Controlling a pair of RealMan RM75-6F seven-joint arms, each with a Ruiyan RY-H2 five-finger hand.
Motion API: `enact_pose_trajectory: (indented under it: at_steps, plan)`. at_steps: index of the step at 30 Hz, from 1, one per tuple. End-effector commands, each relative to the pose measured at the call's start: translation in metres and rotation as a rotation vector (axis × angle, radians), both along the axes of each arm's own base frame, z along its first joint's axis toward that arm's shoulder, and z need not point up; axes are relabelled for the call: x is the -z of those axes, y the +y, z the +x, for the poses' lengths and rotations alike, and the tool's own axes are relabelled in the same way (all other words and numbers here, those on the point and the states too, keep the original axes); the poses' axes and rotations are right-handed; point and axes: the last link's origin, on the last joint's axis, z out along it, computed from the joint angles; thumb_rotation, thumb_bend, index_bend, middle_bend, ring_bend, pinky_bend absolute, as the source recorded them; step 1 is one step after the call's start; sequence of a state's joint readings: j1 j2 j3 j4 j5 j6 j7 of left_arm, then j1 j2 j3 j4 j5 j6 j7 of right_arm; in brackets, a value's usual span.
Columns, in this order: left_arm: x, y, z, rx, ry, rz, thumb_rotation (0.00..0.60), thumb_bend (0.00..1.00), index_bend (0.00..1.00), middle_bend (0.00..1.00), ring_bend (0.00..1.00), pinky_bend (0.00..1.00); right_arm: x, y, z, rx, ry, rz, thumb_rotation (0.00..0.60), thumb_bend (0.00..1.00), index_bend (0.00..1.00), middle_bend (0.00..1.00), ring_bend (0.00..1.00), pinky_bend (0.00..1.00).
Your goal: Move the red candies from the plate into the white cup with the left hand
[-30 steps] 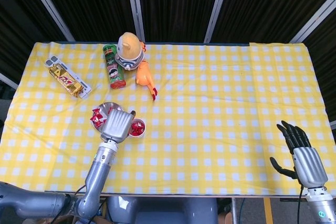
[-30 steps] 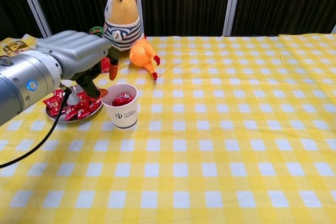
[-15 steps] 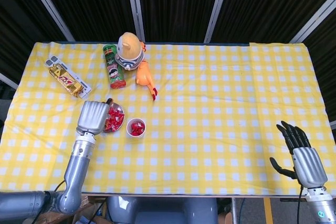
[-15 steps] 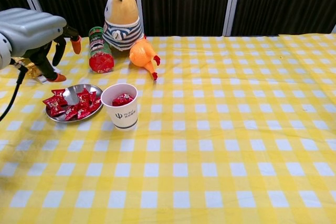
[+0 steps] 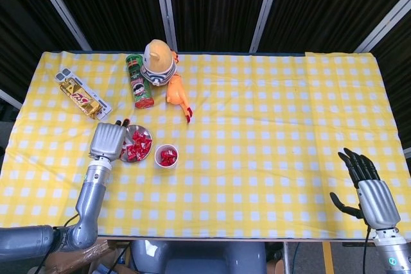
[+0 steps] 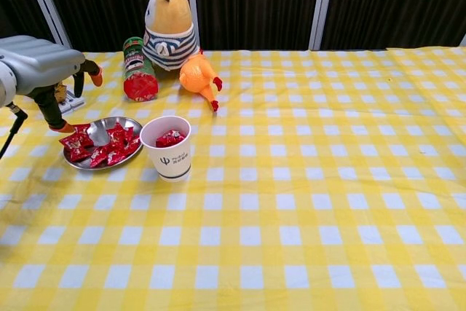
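Red candies (image 6: 100, 145) are lying in a heap on a shiny metal plate (image 6: 125, 122), which is sitting on the yellow checked counter (image 6: 306, 202). More red candies are lying inside the white cup (image 6: 168, 156), and their tops are showing just under its rim. The cup is standing upright, just beside the plate on its right, and from the chest view it is looking as if the two are touching.

The left robot hand (image 6: 40, 71) is hanging over the far left edge of the plate, above the candies. Its fingers (image 6: 52, 111) are pointing down with gaps between them, and nothing is showing in its hold. One fingertip is sitting very near the candies at the plate's left rim, but I cannot tell if it is touching them. From the head view, the left robot hand (image 5: 107, 140) is covering the left part of the plate (image 5: 142, 154).

The right robot hand (image 5: 364, 181) is waiting well apart from all of this, at the near right corner of the counter. Its fingers are spread wide and it is holding nothing.

A green chip can (image 6: 137, 71), a stuffed toy (image 6: 169, 23) in a striped shirt and an orange toy (image 6: 198, 76) are sitting behind the plate and cup. A snack pack (image 5: 82, 96) is lying at the far left.
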State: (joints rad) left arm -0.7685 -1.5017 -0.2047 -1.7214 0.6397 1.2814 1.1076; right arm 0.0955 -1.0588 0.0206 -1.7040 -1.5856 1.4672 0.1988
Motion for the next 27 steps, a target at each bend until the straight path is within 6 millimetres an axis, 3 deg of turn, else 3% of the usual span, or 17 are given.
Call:
enact_pose_trajectory:
  at_steps: [1, 7, 27]
  plan:
    - [0.004, 0.004, -0.002, -0.005, 0.022, -0.026, 0.600, 0.22, 0.20, 0.26, 0.76, 0.87, 0.000, 0.000, 0.000, 0.002, -0.001, 0.000, 0.600, 0.39, 0.00, 0.00, 0.00, 0.00]
    - [0.011, 0.007, -0.009, -0.008, 0.060, -0.063, 0.600, 0.19, 0.17, 0.22, 0.80, 0.88, 0.000, -0.001, -0.001, 0.015, -0.003, 0.003, 0.600, 0.39, 0.00, 0.00, 0.00, 0.00]
    - [0.044, 0.014, -0.016, -0.001, 0.059, -0.135, 0.600, 0.19, 0.21, 0.23, 0.78, 0.88, 0.000, -0.001, -0.001, 0.022, -0.006, 0.003, 0.600, 0.39, 0.00, 0.00, 0.00, 0.00]
